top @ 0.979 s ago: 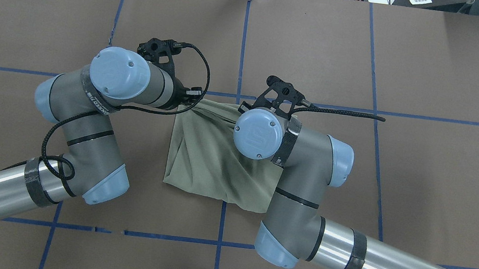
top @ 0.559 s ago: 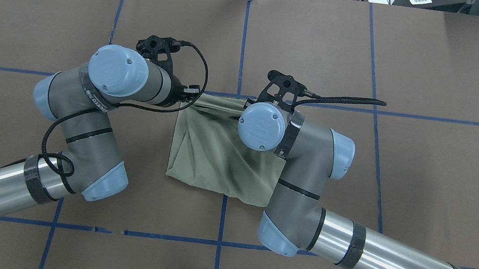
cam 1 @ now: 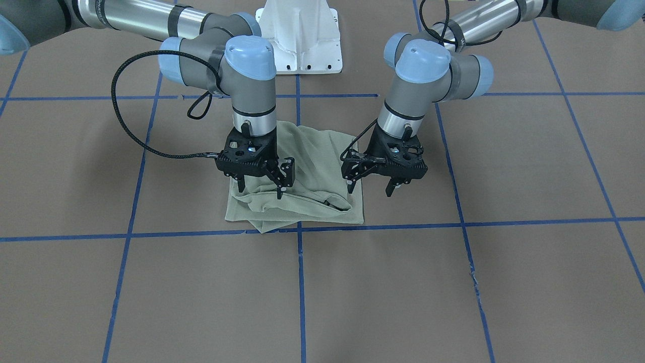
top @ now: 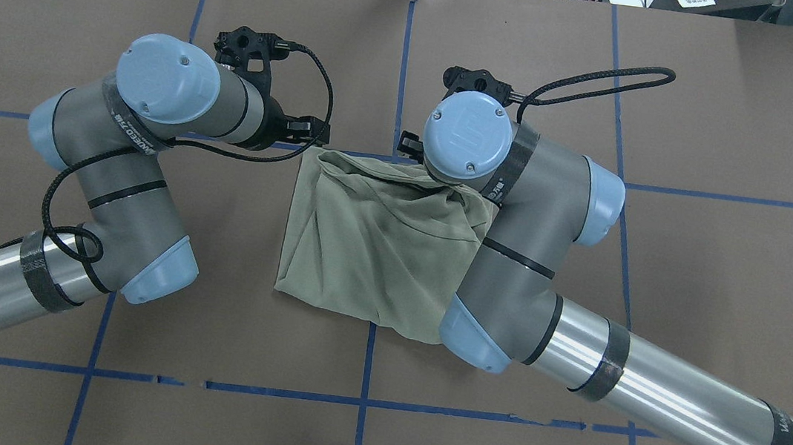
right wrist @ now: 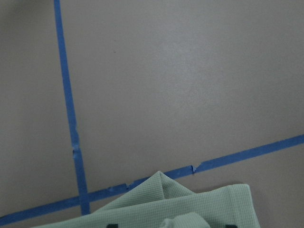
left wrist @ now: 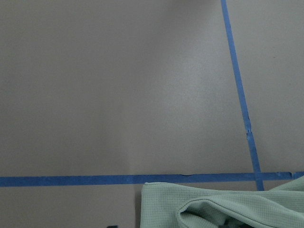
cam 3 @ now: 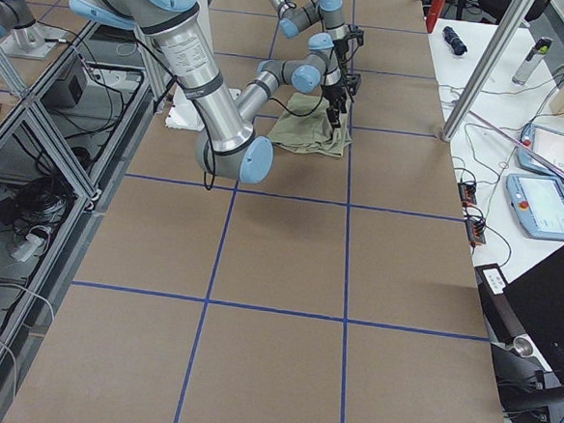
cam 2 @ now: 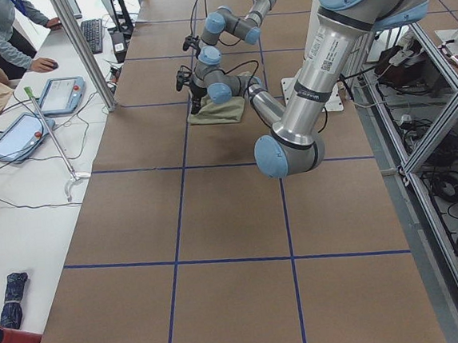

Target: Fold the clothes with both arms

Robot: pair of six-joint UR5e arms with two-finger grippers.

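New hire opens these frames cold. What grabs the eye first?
The pale green shirt, bunched into a rough rectangle mid-table, with its operator-side edge along a blue tape line on the brown table. Just above it hang two black grippers: the right gripper over the shirt and the left gripper over its opposite side edge. Both are open and hold nothing.

I have let go: the left gripper (cam 1: 370, 188) and right gripper (cam 1: 260, 188), a second ago pinching the far edge of the shirt (top: 363, 249), now hang with jaws spread and empty. That edge has dropped onto the tabletop (cam 1: 453, 282), and the left arm (top: 140, 178) has risen a little.
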